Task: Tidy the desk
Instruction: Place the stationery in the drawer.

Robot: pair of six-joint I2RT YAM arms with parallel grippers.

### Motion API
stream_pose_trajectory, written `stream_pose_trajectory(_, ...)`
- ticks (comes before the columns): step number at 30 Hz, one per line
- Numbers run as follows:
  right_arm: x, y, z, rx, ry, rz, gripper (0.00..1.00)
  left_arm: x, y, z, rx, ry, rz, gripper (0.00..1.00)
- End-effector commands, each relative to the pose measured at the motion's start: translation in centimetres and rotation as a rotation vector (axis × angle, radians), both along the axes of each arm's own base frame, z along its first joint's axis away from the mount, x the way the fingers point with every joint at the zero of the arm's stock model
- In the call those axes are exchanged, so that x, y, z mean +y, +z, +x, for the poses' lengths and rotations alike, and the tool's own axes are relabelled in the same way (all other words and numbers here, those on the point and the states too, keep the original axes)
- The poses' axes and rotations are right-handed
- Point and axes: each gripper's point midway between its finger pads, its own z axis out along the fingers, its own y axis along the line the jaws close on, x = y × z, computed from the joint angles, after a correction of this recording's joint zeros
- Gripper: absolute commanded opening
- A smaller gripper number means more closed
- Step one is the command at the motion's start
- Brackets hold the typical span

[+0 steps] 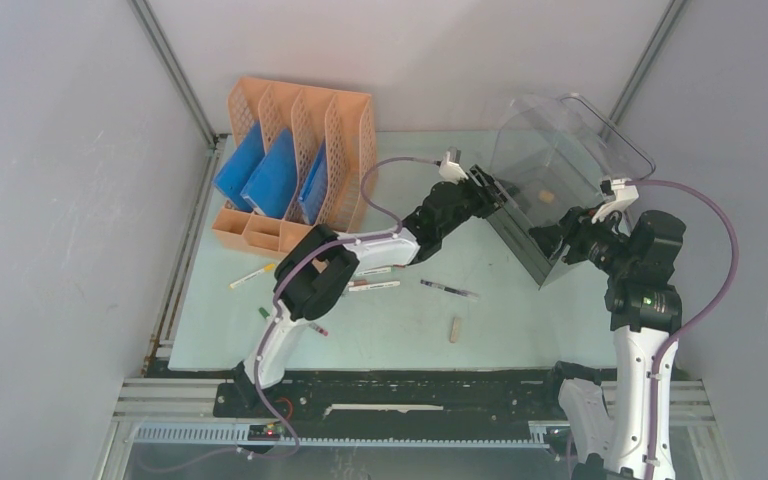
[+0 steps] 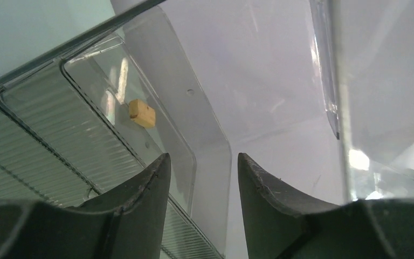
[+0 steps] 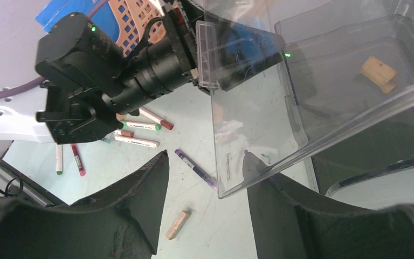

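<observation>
Desk (image 1: pixel 400 335) fills middle of top view, bounded by grey walls. Markers (image 1: pixel 375 286) and tan stub (image 1: pixel 454 328) lie loose below centre. Clear box (image 1: pixel 560 150) upper right, lid raised open. Tan block (image 2: pixel 142 113) already inside, so guessing it's the bin for small bits. Left gripper (image 2: pixel 202 162) at box mouth, jaws spread, empty. Right gripper (image 3: pixel 205 162) spread too, lid corner between fingers, no pinch visible. Probably bracing it.
</observation>
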Motion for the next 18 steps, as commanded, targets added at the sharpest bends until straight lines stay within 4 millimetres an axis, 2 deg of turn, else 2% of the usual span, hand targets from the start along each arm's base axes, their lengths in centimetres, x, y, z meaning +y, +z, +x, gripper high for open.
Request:
stream_pose_trajectory(1, 0.5, 2.5, -0.2, -0.092, 0.033, -0.030, 0.62, 1.5, 7.3, -1.7, -0.152, 0.006, -0.088, 0.52)
stream_pose_trajectory(9, 0.5, 2.4, -0.1, -0.090, 0.034, -0.032, 0.62, 2.4, 6.7, -2.7, -0.147, -0.006, -0.096, 0.53)
stream_pose_trajectory(18, 0.6, 2.4, -0.1, -0.092, 0.038, -0.038, 0.62, 5.2, 6.1, -4.0, -0.232, 0.047, 0.023, 0.53)
